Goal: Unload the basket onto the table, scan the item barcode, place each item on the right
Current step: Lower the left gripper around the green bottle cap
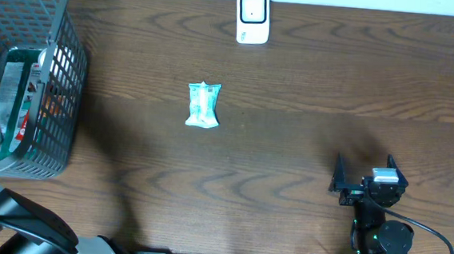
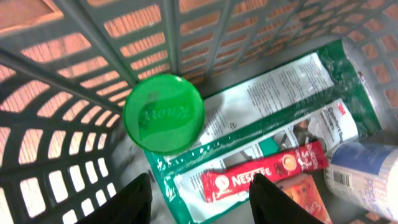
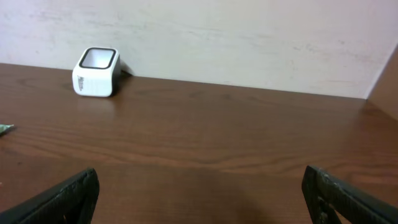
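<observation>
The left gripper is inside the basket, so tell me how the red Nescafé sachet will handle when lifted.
The red Nescafé sachet looks thin and flat, so probably light and likely to droop if pinched at one end. Its glossy wrapper rests on a smooth green-edged pouch, so it may slide rather than lift.
</observation>
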Controlling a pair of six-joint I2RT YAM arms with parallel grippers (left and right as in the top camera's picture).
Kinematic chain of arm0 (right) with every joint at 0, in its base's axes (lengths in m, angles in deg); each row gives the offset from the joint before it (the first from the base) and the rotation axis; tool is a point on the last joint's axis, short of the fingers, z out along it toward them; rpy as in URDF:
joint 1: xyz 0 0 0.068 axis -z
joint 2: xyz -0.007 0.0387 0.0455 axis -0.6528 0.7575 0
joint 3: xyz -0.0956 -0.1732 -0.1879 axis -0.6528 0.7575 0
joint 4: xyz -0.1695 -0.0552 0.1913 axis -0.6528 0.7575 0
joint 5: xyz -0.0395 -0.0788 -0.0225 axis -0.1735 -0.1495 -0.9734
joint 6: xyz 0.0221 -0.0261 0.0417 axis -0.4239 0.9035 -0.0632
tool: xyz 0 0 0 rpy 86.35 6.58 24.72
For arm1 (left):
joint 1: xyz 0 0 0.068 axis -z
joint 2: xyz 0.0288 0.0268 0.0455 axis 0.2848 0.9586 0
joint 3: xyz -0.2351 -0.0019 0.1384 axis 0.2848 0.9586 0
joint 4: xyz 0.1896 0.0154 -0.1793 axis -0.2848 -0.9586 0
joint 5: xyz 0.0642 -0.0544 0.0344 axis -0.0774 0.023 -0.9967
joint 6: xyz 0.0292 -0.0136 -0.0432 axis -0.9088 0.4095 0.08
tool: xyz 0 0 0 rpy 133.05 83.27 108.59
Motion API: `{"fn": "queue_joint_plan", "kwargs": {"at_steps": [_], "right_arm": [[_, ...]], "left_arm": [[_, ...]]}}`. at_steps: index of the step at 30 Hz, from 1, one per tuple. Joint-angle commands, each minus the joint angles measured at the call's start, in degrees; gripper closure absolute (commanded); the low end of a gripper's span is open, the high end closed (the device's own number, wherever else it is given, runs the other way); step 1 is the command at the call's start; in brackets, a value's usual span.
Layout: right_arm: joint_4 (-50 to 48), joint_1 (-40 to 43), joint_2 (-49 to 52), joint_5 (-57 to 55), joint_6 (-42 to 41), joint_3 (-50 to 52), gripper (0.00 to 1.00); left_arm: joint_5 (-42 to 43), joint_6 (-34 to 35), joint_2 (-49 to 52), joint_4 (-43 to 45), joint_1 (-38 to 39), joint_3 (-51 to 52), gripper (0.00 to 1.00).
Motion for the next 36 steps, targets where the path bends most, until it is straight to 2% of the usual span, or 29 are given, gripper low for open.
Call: {"fn": "queue_joint_plan", "kwargs": {"at_steps": [1,4,9,13,22,36], "right_arm": [[0.2,-0.2,0.0,0.3,0.6,0.1,0.01],[0.2,-0.2,0.0,0.3,0.6,0.0,0.01],[0.2,-0.2,0.0,0.3,0.6,0.0,0.01],[0.2,-0.2,0.0,0.3,0.6,0.0,0.01],[0.2,-0.2,0.0,0.3,0.6,0.1,0.01],[0.2,-0.2,0.0,0.3,0.6,0.0,0.01]], "left_arm": [[0.7,0.9,-0.3,-0.3,1.8,-0.9,0.49],[-1.3,0.8,-0.3,0.0,3.3,-0.9,0.48],[-12.1,0.7,0.2,1.0,3.1,-0.9,0.23],[-12.2,0.7,2.3,1.0,1.4,-0.9,0.17],[-9.2,0.7,10.3,2.1,-1.2,-0.9,0.14],[-8.3,0.7,13.1,6.9,-1.3,-0.8,0.14]]}}
